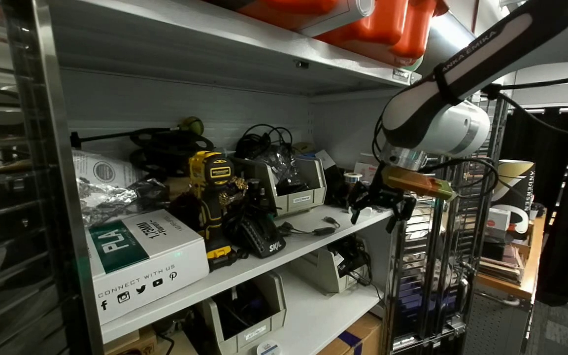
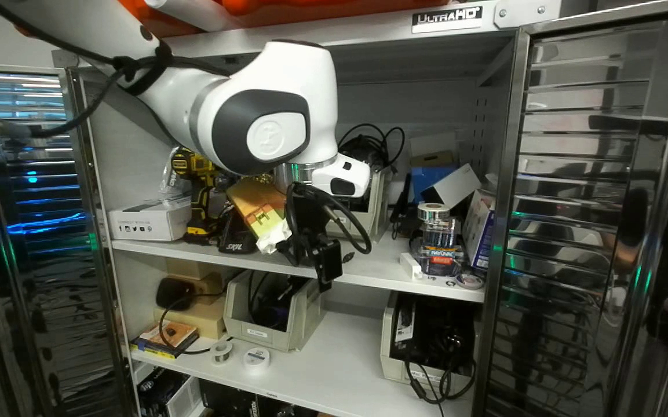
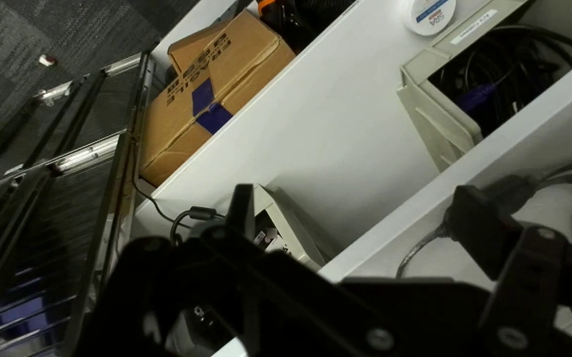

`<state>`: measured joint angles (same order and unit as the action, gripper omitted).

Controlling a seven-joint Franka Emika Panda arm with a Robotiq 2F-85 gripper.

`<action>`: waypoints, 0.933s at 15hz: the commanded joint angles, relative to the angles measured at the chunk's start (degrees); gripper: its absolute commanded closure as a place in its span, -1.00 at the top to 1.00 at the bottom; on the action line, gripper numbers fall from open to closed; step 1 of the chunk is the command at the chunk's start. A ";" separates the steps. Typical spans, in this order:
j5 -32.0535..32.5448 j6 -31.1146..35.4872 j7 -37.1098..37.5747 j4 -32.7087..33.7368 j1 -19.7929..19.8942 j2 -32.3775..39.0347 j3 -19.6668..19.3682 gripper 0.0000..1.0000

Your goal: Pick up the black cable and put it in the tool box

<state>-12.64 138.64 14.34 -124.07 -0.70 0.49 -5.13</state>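
Black cable (image 1: 323, 230) lies toward nine o'clock from my spread gripper (image 1: 373, 223) in an exterior view; likely pre-grasp, I should next align above it.

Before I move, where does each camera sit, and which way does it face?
In an exterior view: in front, slanting across the shelves; arm and open gripper show.
In an exterior view: before the cabinet, roughly head-on; arm and gripper show.
Wrist view: on the wrist, aimed down at the lower shelf; gripper's fingers show.
Both exterior views share the yellow power tool.
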 commanded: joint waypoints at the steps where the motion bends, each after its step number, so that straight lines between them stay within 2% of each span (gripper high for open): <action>1: -1.74 -0.73 6.47 7.24 0.54 6.21 1.71 1.00; 4: -1.31 -0.08 13.08 11.39 0.00 9.63 2.17 1.00; 8: -0.17 -2.87 20.06 17.05 -0.85 12.06 2.27 1.00; 14: -0.24 -10.72 24.19 22.50 -1.13 14.30 2.47 1.00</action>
<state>-12.94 132.05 35.88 -106.04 -1.75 12.68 -2.93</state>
